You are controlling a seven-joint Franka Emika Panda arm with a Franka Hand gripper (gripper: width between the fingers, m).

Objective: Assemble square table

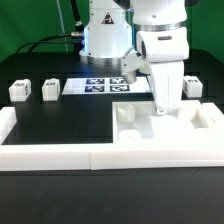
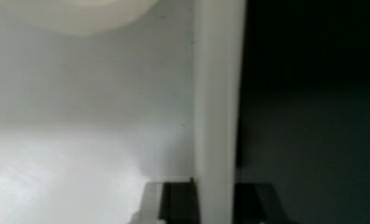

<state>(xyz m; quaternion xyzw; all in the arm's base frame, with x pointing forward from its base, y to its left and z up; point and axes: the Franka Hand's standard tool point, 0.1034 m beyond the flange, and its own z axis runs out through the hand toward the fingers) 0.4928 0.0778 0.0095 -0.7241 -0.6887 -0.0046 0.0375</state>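
Tabletop's far rim held between the fingers

Two loose legs (image 1: 18,90) (image 1: 50,90) stand near the bench's far edge at the exterior view's left, then the marker board (image 1: 100,86). The gripper (image 1: 166,80) looks narrowly clamped on the tabletop's raised far rim. The tabletop lies at the bench's near edge, toward the exterior view's right. A third leg (image 1: 195,87) stands beyond it. The black surface is flat, and the room around the arm is open.
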